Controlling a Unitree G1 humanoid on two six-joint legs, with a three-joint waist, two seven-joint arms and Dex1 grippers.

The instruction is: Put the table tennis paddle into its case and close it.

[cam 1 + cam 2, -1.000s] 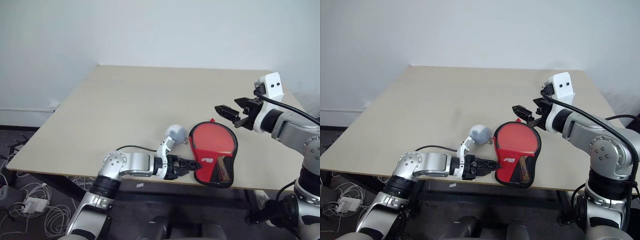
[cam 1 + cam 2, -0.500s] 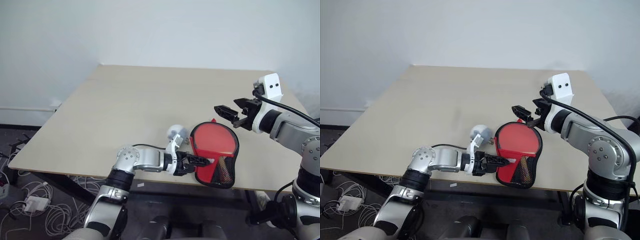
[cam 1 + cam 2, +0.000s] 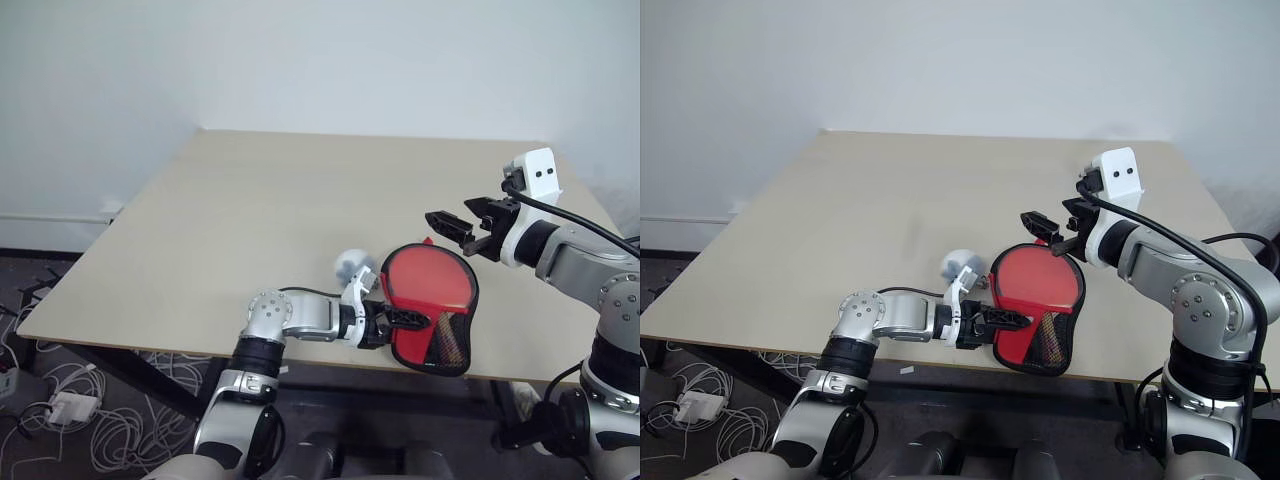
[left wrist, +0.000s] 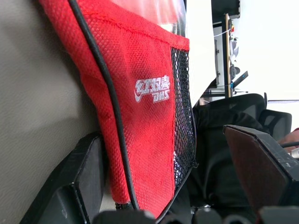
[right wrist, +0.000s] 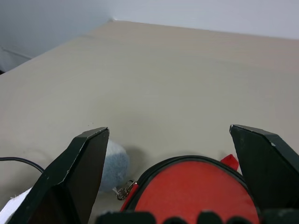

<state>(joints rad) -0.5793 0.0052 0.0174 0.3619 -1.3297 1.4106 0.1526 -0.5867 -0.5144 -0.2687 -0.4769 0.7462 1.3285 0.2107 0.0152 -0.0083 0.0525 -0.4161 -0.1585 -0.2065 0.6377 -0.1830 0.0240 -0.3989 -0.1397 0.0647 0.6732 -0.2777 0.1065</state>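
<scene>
**Now: L gripper straddling the case's narrow end, R gripper hanging open above it**

L gripper (image 3: 408, 320) sits low at the near table edge, pointing to the robot's right, fingers spread wide w/ nothing clamped. Wrist view: one finger (image 4: 79, 182) lies on the tabletop, touching the black piping of the case (image 4: 140, 107); the other finger stands well off on the far side, so the case's narrow handle end sits between them, not pinched. That end is red mesh w/ a white logo, then a black mesh strip.

Case (image 3: 432, 300) lies flat near the front edge of the table (image 3: 280, 200), round part away from the robot, narrow end toward the edge, slightly overhanging it. Red outside up, black edging all round. Zip pull (image 5: 122, 191) visible at the rim on the ball's side. Can't tell from these views whether the paddle is inside.

Whitish fuzzy ball (image 3: 352, 265) rests on the table just beside the case's round end, on the robot's left of it, behind the L wrist.

R gripper (image 3: 462, 228) is up in the air past the case's round end, apart from it, fingers wide open & empty, aimed mostly level to the left across the table, only slightly down.
</scene>
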